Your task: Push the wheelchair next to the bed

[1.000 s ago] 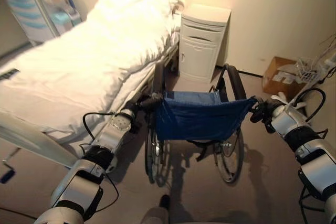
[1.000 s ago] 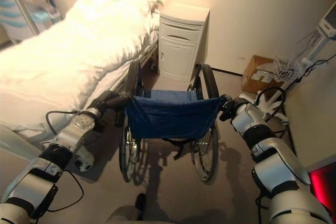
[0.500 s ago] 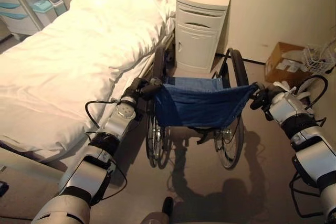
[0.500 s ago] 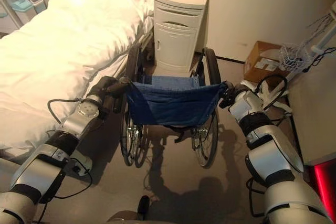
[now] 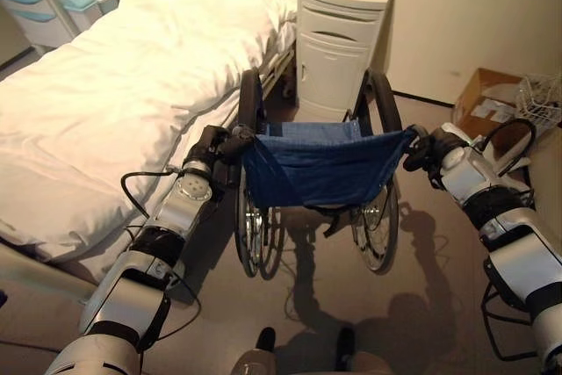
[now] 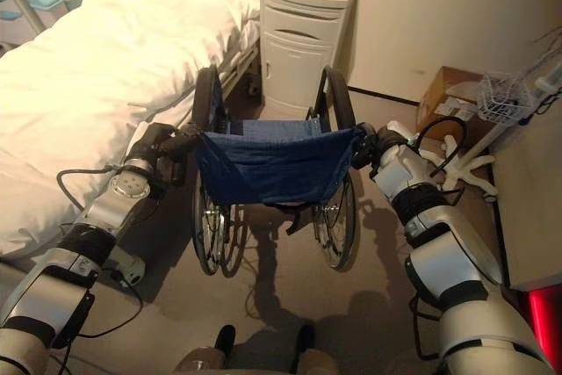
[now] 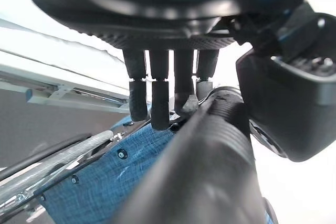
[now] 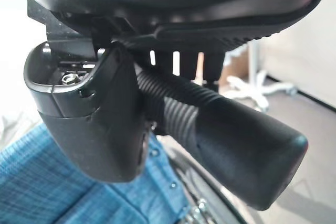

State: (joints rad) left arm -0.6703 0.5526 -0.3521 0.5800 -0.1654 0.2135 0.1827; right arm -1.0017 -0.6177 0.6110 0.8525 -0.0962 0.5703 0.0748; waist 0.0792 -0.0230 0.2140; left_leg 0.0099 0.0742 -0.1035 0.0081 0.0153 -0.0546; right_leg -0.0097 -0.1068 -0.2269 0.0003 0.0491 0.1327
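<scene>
Left hand (image 5: 213, 148): fingers held out straight beside the left push handle (image 7: 210, 150) of the wheelchair (image 5: 316, 169).
Right hand (image 5: 428, 148): wrapped round the right push handle (image 8: 220, 140), thumb closing the grip.
Wheelchair position: on the floor beside the bed (image 5: 114, 103), its left wheel (image 5: 248, 234) close to the bed frame, the front end near the bedside cabinet (image 5: 338, 41).
Heading: front faces away from the robot, toward the cabinet and wall; long axis runs roughly parallel to the bed's side.
Risk, front: further pushing likely drives the footrests into the cabinet.
Risk, side: any drift left likely jams the wheel against the bed frame.
Risk, grip: uneven push could swing the chair askew.
</scene>
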